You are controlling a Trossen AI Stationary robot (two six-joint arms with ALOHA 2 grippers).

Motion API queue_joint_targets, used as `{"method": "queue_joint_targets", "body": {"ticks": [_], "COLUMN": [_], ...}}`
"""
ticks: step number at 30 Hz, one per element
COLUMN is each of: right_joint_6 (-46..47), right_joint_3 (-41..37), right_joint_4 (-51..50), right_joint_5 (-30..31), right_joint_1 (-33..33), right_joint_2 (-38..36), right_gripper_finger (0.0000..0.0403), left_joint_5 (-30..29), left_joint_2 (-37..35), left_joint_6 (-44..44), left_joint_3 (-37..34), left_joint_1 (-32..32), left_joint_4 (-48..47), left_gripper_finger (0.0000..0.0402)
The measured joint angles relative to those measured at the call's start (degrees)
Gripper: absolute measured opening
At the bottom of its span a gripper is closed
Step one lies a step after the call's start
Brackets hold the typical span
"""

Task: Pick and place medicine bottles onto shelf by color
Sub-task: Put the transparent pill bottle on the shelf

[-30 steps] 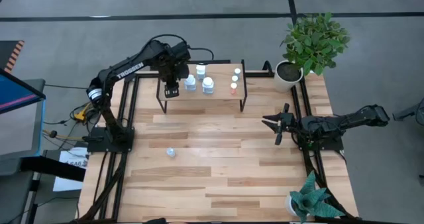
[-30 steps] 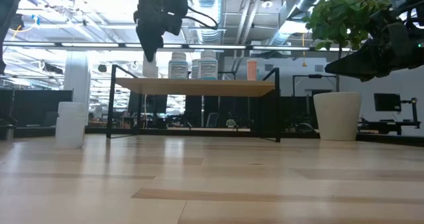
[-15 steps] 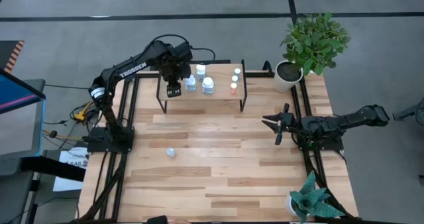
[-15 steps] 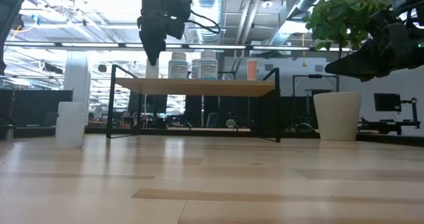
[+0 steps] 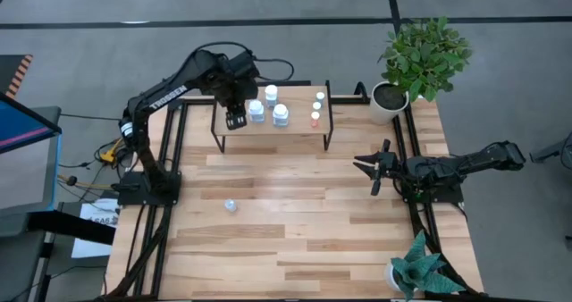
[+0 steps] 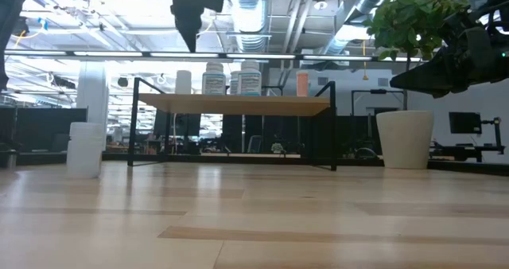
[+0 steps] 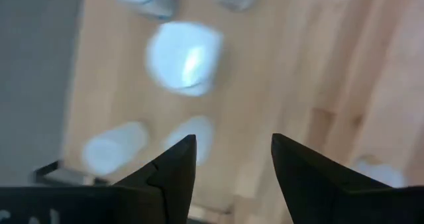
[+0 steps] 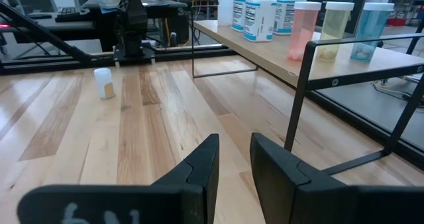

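The shelf stands at the table's far side and carries several medicine bottles: white ones near its middle, and small orange-tinted and pale ones at its right end. In the low view a small white bottle stands upright on the shelf's left end. My left gripper hangs open and empty above that end; it also shows in the high view. One small bottle stands on the table at the near left. My right gripper is partly shut and empty at the table's right side.
A white pot with a green plant stands at the far right corner. Another potted plant stands at the near right corner. The shelf's black legs rise between my right gripper and the bottles.
My left gripper has gone up from the shelf's left end. The small white bottle it stood in front of stays upright on the shelf and now shows clear below it. My right arm has kept still.
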Motion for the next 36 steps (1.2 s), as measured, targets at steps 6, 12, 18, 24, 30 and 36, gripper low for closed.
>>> {"method": "queue_joint_targets", "body": {"ticks": [6,12,18,24,30,36], "right_joint_6": [0.0,-0.01,-0.01,-0.01,-0.02,0.0], "right_joint_3": [-0.02,-0.02,-0.02,-0.01,0.0,0.0], "right_joint_4": [0.0,0.0,-0.01,0.0,0.0,-0.03], "right_joint_5": [0.0,0.0,0.0,0.0,-0.01,0.0], "right_joint_1": [0.02,0.0,0.0,0.0,0.0,0.0], "right_joint_2": [0.0,0.0,0.0,0.0,0.0,0.0], "right_gripper_finger": [0.0108,0.0108,0.0108,0.0108,0.0108,0.0108], "left_joint_5": [6.39,10.96,8.84,4.89,3.76,2.21], "left_joint_2": [-0.68,-1.31,-4.17,-14.9,-20.46,-16.8], "left_joint_6": [-6.48,-9.22,-13.61,-20.3,-27.08,-25.99], "left_joint_3": [-3.38,-10.24,-23.8,-43.17,-54.48,-55.69], "left_joint_1": [-6.93,-15.77,-25.7,-32.07,-34.56,-38.15], "left_joint_4": [0.01,0.09,1.56,18.32,26.73,31.73], "left_gripper_finger": [0.0183,0.0183,0.0183,0.0183,0.0183,0.0183]}}
